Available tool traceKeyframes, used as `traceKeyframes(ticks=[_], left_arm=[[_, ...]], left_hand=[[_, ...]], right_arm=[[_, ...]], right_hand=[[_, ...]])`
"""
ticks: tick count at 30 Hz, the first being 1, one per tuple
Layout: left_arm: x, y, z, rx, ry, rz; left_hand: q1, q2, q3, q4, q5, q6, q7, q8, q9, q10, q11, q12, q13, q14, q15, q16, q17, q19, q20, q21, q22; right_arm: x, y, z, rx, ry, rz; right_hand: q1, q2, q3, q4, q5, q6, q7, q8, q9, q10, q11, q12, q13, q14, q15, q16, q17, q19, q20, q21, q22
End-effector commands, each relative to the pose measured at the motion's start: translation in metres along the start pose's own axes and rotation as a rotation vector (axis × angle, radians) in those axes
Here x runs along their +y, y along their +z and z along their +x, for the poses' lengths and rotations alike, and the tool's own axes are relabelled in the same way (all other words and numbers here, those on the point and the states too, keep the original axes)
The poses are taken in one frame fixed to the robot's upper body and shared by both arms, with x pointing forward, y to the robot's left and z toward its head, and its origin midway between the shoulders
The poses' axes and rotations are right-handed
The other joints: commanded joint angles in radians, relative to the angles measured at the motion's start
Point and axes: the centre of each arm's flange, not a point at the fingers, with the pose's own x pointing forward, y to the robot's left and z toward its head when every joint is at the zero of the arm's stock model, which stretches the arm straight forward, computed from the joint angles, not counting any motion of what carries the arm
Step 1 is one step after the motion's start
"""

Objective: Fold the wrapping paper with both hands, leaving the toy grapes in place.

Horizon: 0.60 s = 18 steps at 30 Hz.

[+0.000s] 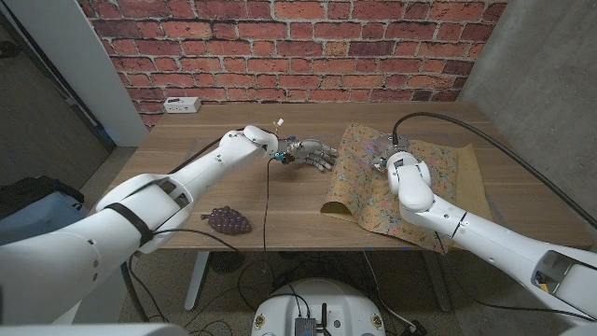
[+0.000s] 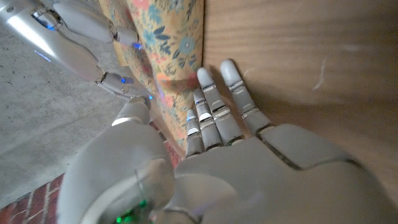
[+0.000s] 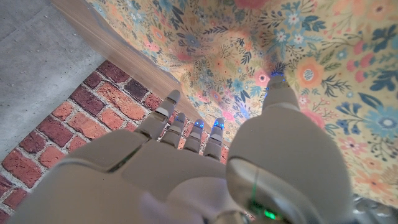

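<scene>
On the wooden table (image 1: 280,201), I have both hands empty, fingers spread: left hand (image 1: 312,154) beside the floral wrapping paper (image 1: 392,187), right hand (image 1: 396,159) above it. Next I judge: grasp its edges, avoiding the purple toy grapes (image 1: 229,221) well apart.

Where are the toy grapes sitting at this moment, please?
In the head view, the toy grapes lie near the table's front edge on the robot's left, beside the left forearm and well apart from the floral wrapping paper.
</scene>
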Motion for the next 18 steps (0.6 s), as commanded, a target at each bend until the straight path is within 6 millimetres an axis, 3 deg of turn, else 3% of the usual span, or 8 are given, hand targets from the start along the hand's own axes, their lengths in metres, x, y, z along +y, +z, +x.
traceKeyframes(ticks=[1,5,6,10,18], left_arm=[[-0.030,0.168,-0.121,-0.736,0.813,0.749],[-0.039,0.162,-0.128,-0.675,0.869,0.887],[-0.040,0.159,-0.129,-0.654,0.863,0.909],[-0.047,0.144,-0.129,-0.579,0.852,0.986],[-0.058,0.114,-0.131,-0.518,0.826,1.007]], left_hand=[[0.048,0.004,0.029,-0.015,0.004,-0.009,-0.040,-0.001,0.001,-0.050,-0.030,-0.006,0.004,-0.117,-0.033,-0.066,-0.049,-0.114,0.013,-0.062,-0.049],[0.151,0.035,0.059,-0.031,0.008,0.054,-0.099,0.019,0.001,-0.021,-0.063,0.014,0.001,-0.145,-0.058,-0.067,-0.088,-0.139,0.002,-0.092,-0.070],[0.175,0.041,0.064,-0.031,0.009,0.084,-0.102,0.028,0.001,-0.013,-0.066,0.018,0.000,-0.149,-0.061,-0.066,-0.097,-0.140,0.003,-0.098,-0.073],[0.229,0.044,0.061,-0.026,0.010,0.233,-0.103,0.067,0.004,0.039,-0.079,0.037,-0.004,-0.152,-0.072,-0.059,-0.130,-0.145,0.003,-0.118,-0.076],[0.224,0.034,0.044,-0.017,0.007,0.249,-0.085,0.064,0.005,0.048,-0.065,0.040,-0.005,-0.152,-0.067,-0.057,-0.142,-0.148,0.023,-0.128,-0.077]], right_arm=[[-0.002,0.002,-0.006,-0.010,-0.030,0.023],[-0.003,0.003,-0.009,-0.006,-0.038,0.031],[-0.003,0.002,-0.010,-0.006,-0.039,0.036],[-0.003,0.002,-0.014,0.002,-0.044,0.058],[-0.013,0.002,-0.021,0.020,-0.090,0.081]], right_hand=[[-0.004,-0.001,-0.010,-0.003,0.005,0.001,0.010,0.004,0.006,0.003,0.001,0.008,0.005,0.008,-0.091,0.005,0.003,0.012,0.001,0.007,0.002],[-0.004,0.000,-0.013,-0.002,0.005,0.002,0.010,0.004,0.006,0.003,0.000,0.007,0.005,0.008,-0.090,0.005,0.003,0.012,0.002,0.007,0.002],[-0.003,0.000,-0.013,-0.002,0.006,0.001,0.008,0.004,0.006,0.003,-0.002,0.007,0.005,0.008,-0.092,0.005,0.003,0.011,0.000,0.006,0.002],[-0.003,0.002,-0.015,-0.002,0.007,0.002,0.011,0.004,0.006,0.005,0.002,0.008,0.005,0.009,-0.089,0.006,0.003,0.015,0.005,0.007,0.002],[-0.021,0.022,-0.022,0.014,0.011,0.010,0.039,0.007,0.006,0.015,0.028,0.013,0.005,0.025,-0.059,0.011,0.005,0.041,0.056,0.015,0.002]])
